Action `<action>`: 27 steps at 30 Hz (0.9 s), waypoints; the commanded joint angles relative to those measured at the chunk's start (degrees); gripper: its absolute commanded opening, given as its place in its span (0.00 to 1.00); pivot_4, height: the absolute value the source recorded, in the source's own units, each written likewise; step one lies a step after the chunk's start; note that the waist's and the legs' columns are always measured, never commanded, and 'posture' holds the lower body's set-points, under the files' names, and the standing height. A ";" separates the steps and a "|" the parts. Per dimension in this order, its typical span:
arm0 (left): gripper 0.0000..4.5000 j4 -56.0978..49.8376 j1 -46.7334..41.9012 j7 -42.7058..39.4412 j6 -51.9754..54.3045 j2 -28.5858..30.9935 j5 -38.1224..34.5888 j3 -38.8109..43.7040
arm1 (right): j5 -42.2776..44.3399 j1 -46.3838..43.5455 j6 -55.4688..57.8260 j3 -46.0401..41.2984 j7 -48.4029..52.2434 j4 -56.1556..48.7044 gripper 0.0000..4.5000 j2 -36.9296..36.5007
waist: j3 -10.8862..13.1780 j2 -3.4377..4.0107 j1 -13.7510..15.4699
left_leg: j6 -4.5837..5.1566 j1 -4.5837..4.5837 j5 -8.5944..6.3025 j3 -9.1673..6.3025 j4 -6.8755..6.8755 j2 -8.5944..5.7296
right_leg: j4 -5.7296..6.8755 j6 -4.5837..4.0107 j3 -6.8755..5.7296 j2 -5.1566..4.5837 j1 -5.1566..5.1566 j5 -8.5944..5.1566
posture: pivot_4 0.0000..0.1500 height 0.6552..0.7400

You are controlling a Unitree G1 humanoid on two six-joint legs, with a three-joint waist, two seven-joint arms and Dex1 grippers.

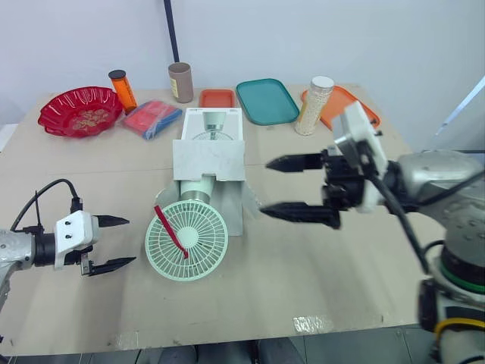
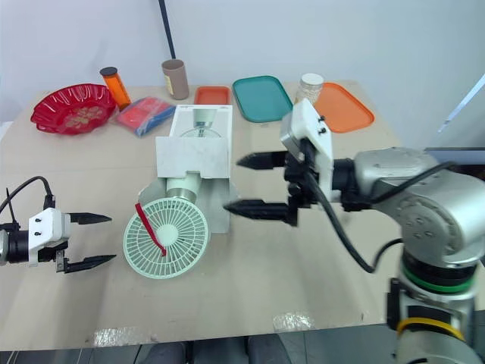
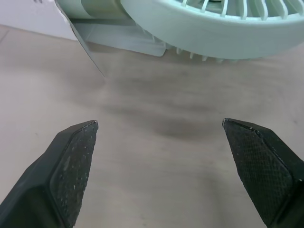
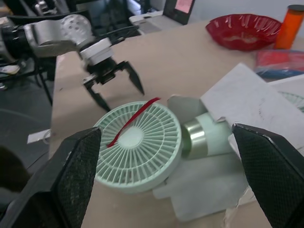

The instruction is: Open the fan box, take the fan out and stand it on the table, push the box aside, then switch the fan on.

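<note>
— Item one: fan?
— Fan (image 1: 186,241), pale green. Its round grille lies on the table (image 1: 303,265) at 6 o'clock of the box (image 1: 210,155), and its neck and base are inside the box mouth. A red strip (image 1: 170,230) crosses the grille.

— Box?
— White, at mid-table, lying flat, with the near flaps open around the fan's neck.

— Left gripper?
— Left gripper (image 1: 130,240) is at 9 o'clock of the grille, near it but apart. The fingers are spread wide and hold nothing. The wrist view has the grille rim just ahead of the tips.

— Right gripper?
— Right gripper (image 1: 265,188) is at 3 o'clock of the box, with its tips pointing at it. The jaws are parted and empty. Whether the lower tip touches the box flap cannot be told.

— Far edge, 10 to 2 o'clock?
— Red bowl (image 1: 79,111), orange bottle (image 1: 123,89), packet (image 1: 152,118), brown tube (image 1: 180,82), small tray (image 1: 217,98), teal tray (image 1: 267,101), jar (image 1: 314,105), orange tray (image 1: 355,105).
</note>
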 commanded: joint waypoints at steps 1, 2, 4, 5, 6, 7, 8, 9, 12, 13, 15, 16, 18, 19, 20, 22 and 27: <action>1.00 1.90 -1.63 -1.78 -4.82 -0.51 0.97 0.06 | 2.32 0.60 -3.17 1.28 4.67 -2.54 1.00 -5.28 | 0.00 0.00 -0.05 | 0.02 -0.01 -0.01 0.00 0.01 0.02 | 0.00 -0.01 0.00 0.02 -0.01 0.00 | 1.00 1.00; 1.00 2.47 -2.12 -1.92 -5.83 -0.70 1.25 -0.13 | 2.38 0.65 -3.57 1.93 4.70 -2.27 1.00 -6.17 | 0.00 0.00 -0.06 | 0.02 -0.01 -0.01 0.01 0.03 0.02 | 0.01 -0.01 0.00 0.01 -0.01 0.00 | 1.00 1.00; 1.00 3.99 -3.69 -2.31 -9.55 -1.43 2.28 -0.74 | 0.86 0.79 -4.73 4.00 3.12 -1.49 1.00 -6.70 | 0.00 0.00 -0.05 | 0.02 0.00 -0.01 0.01 0.07 0.03 | 0.01 -0.02 0.00 0.03 0.00 0.02 | 1.00 1.00; 1.00 4.69 -4.39 -2.56 -10.82 -1.71 2.52 -0.97 | 0.52 0.95 -5.56 4.52 2.71 -1.26 1.00 -6.68 | 0.00 0.00 -0.02 | 0.02 0.00 -0.01 0.01 0.11 0.04 | 0.01 -0.01 0.00 0.03 0.02 0.04 | 1.00 1.00; 1.00 5.64 -5.50 -2.44 -12.08 -2.12 2.85 -1.12 | 0.44 0.92 -6.10 4.82 2.44 -0.86 1.00 -6.70 | 0.00 0.00 0.01 | 0.02 -0.01 -0.01 0.01 0.15 0.03 | 0.02 0.01 0.00 0.03 0.02 0.06 | 1.00 1.00; 1.00 6.57 -6.58 -2.44 -13.10 -2.47 3.03 -1.22 | 0.46 0.73 -6.64 5.03 2.30 -0.37 1.00 -6.72 | 0.00 -0.01 0.01 | 0.02 -0.01 -0.01 0.00 0.18 0.02 | 0.02 0.02 0.00 0.03 0.05 0.06 | 1.00 1.00; 1.00 7.51 -7.61 -2.40 -14.53 -2.76 3.36 -1.38 | 0.51 0.44 -6.87 5.26 2.08 0.13 1.00 -6.85 | 0.00 -0.01 0.02 | 0.02 -0.03 -0.01 -0.01 0.20 0.02 | 0.02 0.04 0.00 0.03 0.05 0.07 | 1.00 1.00; 1.00 8.24 -8.29 -2.41 -15.62 -2.92 3.57 -1.55 | 0.60 0.24 -7.05 5.47 1.90 0.47 1.00 -7.02 | 0.00 -0.01 0.03 | 0.02 -0.04 -0.01 -0.01 0.21 0.01 | 0.02 0.05 0.00 0.02 0.06 0.07 | 1.00 1.00; 1.00 10.02 -9.99 -2.09 -18.37 -3.72 4.08 -1.85 | 1.92 -0.50 -6.44 5.55 1.38 1.19 1.00 -7.18 | 0.00 0.00 0.03 | 0.03 -0.05 -0.01 -0.02 0.23 0.02 | 0.02 0.05 -0.01 0.03 0.05 0.07 | 1.00 1.00; 1.00 10.35 -10.29 -2.22 -19.20 -3.90 4.18 -1.96 | 2.19 -0.60 -6.38 5.63 1.36 1.25 1.00 -7.34 | 0.00 0.00 0.02 | 0.03 -0.05 -0.02 -0.02 0.22 0.02 | 0.02 0.05 -0.01 0.03 0.05 0.07 | 1.00 1.00; 1.00 11.40 -10.66 -3.88 -25.08 -4.02 5.12 -2.80 | 1.91 -0.71 -6.80 6.36 1.91 1.50 1.00 -8.10 | 0.00 0.00 0.00 | 0.04 -0.05 -0.02 -0.01 0.23 0.03 | 0.03 0.05 -0.01 0.03 0.05 0.07 | 1.00 1.00; 1.00 12.05 -10.99 -4.26 -28.14 -4.21 5.35 -2.99 | 1.99 -0.87 -6.48 6.54 1.69 1.92 1.00 -8.25 | 0.00 0.00 0.01 | 0.04 -0.05 -0.02 -0.01 0.24 0.02 | 0.03 0.05 -0.01 0.03 0.05 0.07 | 1.00 1.00; 1.00 14.12 -11.75 -5.00 -35.16 -4.35 6.11 -3.67 | 2.33 -1.04 -6.07 6.74 1.19 2.49 1.00 -8.51 | 0.00 0.00 0.09 | 0.04 -0.05 -0.02 -0.02 0.28 0.02 | 0.05 0.04 -0.02 0.03 0.07 0.07 | 1.00 1.00; 1.00 15.09 -12.04 -5.09 -38.09 -4.48 6.30 -4.07 | 3.75 -1.13 -5.03 6.41 1.49 2.75 1.00 -8.69 | 0.00 0.00 0.10 | 0.04 -0.05 -0.02 -0.02 0.31 0.02 | 0.06 0.04 -0.02 0.03 0.08 0.08 | 1.00 1.00; 1.00 15.95 -12.29 -5.10 -40.14 -4.46 6.34 -4.48 | 4.84 -1.24 -4.29 6.19 1.71 2.90 1.00 -8.82 | 0.00 0.00 0.10 | 0.04 -0.05 -0.02 -0.02 0.33 0.02 | 0.06 0.04 -0.02 0.03 0.09 0.09 | 1.00 1.00; 1.00 17.44 -12.80 -5.72 -44.87 -4.09 6.25 -5.75 | 6.68 -1.58 -3.98 5.60 2.54 2.78 1.00 -9.17 | -0.01 0.00 0.10 | 0.05 -0.05 -0.02 -0.02 0.34 0.03 | 0.07 0.04 -0.02 0.03 0.10 0.09 | 1.00 1.00; 1.00 21.57 -15.42 -4.66 -52.04 -4.09 6.07 -7.76 | 7.78 -3.01 -4.13 5.67 0.66 3.45 1.00 -8.61 | -0.01 0.01 0.09 | 0.25 -0.07 -0.13 -0.03 0.56 0.05 | 0.13 0.05 -0.04 0.06 0.14 0.09 | 1.00 1.00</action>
